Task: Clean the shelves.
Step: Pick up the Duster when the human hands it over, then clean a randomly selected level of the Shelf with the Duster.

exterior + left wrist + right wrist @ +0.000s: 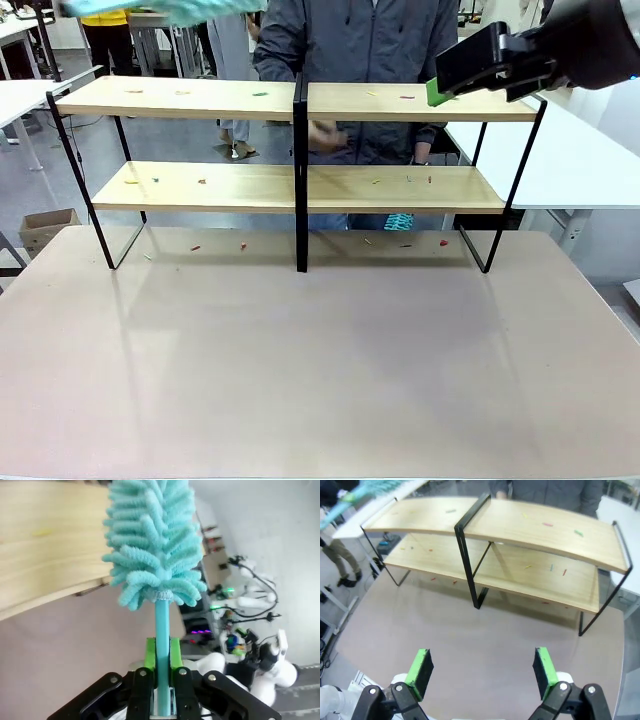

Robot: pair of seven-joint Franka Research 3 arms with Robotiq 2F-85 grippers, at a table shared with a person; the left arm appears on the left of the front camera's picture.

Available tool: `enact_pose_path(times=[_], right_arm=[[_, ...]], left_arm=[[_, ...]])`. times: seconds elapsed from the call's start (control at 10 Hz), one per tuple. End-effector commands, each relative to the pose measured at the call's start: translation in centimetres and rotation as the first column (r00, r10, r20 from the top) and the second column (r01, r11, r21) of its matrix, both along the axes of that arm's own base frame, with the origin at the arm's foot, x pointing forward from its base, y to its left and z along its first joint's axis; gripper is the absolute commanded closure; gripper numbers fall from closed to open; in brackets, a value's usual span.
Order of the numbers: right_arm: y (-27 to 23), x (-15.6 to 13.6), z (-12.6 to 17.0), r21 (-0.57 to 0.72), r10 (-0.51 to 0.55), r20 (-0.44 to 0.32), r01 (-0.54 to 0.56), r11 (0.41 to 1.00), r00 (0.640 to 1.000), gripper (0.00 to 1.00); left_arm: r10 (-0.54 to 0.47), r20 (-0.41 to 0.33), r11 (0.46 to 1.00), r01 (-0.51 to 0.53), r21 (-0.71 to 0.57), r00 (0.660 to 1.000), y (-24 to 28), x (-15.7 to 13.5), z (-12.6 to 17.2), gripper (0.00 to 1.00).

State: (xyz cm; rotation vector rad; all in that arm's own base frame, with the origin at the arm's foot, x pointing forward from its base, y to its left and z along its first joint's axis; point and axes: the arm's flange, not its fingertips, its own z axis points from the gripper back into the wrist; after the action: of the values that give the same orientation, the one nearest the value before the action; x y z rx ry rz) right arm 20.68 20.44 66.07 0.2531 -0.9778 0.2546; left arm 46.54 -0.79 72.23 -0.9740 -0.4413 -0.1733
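Note:
The shelves (300,185) stand at the far side of the table: two light-wood boards on a thin black frame with a central upright. Small coloured scraps (260,94) lie scattered on both boards and on the table beneath. My left gripper (161,655) is shut on the handle of a fluffy teal duster (152,545), held beside a shelf board (45,555). The duster (170,10) shows blurred above the upper board's left end. My right gripper (440,90) hovers open above the upper board's right end. In its own view the right gripper (482,672) looks down on the shelves (520,525) with nothing between its fingers.
A person in a grey jacket (360,40) stands right behind the shelves, one hand (322,137) between the boards. White tables (570,160) flank the area, and a cardboard box (45,228) sits on the floor at left. The near tabletop (320,370) is bare.

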Motion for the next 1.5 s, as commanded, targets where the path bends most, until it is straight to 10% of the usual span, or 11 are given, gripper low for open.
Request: enact_pose_path(times=[0.0,0.2,0.5,0.6,1.4], right_arm=[[-0.1,0.0,-0.1,0.006,-0.003,-0.001,0.003,1.000,1.000,0.00],[-0.1,0.0,-0.1,0.006,-0.003,-0.001,0.003,1.000,1.000,0.00],[-0.1,0.0,-0.1,0.006,-0.003,-0.001,0.003,1.000,1.000,0.00],[-0.1,0.0,-0.1,0.006,-0.003,-0.001,0.003,1.000,1.000,0.00],[-0.1,0.0,-0.1,0.006,-0.003,-0.001,0.003,1.000,1.000,0.00]], left_arm=[[0.119,0.181,0.989,-0.133,0.071,0.976,7.3,-10.4,-1.1,1.00],[0.311,0.226,0.950,-0.304,-0.064,0.923,15.8,-17.7,-2.7,1.00],[0.523,0.130,0.838,-0.481,-0.258,0.842,21.8,-20.7,-7.4,1.00],[0.403,0.172,0.914,-0.387,-0.121,0.899,21.0,-22.2,-4.4,1.00],[0.403,0.172,0.914,-0.387,-0.121,0.899,21.0,-22.2,-4.4,1.00]])
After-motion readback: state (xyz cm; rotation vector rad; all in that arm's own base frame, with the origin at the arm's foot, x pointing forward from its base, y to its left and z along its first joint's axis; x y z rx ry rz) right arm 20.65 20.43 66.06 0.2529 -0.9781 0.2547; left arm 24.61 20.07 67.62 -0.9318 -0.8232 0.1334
